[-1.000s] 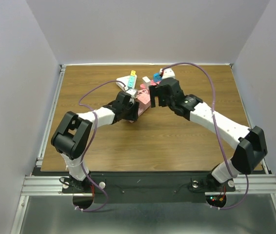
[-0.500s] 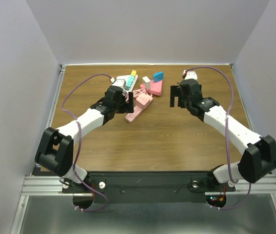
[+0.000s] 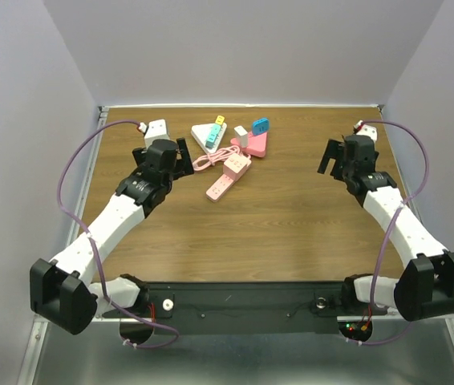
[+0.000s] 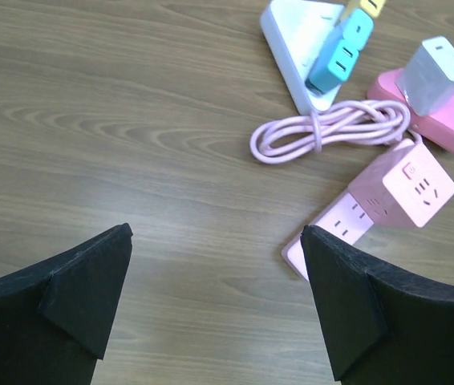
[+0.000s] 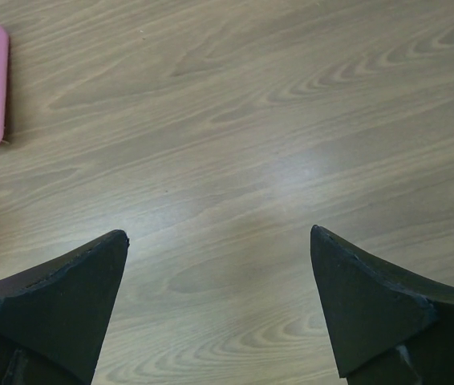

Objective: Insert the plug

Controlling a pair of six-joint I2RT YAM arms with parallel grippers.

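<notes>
Left jaws: spread wide apart with nothing between them, held above bare wood just left of the pink power strip (image 4: 333,230).
Right jaws: also spread wide and empty, over bare wood well to the right of the strip.
Left arm (image 3: 123,210): its elbow sat low at the near-left corner. The forearm ran diagonally up to a wrist left of the strip, with the jaws turned toward the strip.
Right arm (image 3: 391,212): its elbow was folded at the near-right corner. The forearm rose along the right side to a wrist level with the strip's far end, with the jaws facing left toward the strip.
Pink power strip: it lay flat and slanted on the desk (image 3: 291,233), between the two wrists and nearer the left one.
Pink cube (image 4: 410,186): it sat on the strip's far end with its socket faces showing. I could not tell whether it was a plug seated in the strip.
Pink cable (image 4: 323,132): it was coiled and tied, just beyond the strip on its left and running to the cube.
White triangular block (image 4: 291,28): it stood beyond the cable and carried a teal plug (image 4: 338,52) and a yellow plug (image 3: 220,120).
Pink triangular block (image 4: 451,124): it stood just beyond the strip's far end and carried a white adapter (image 4: 435,68) and a blue plug (image 3: 260,124).
</notes>
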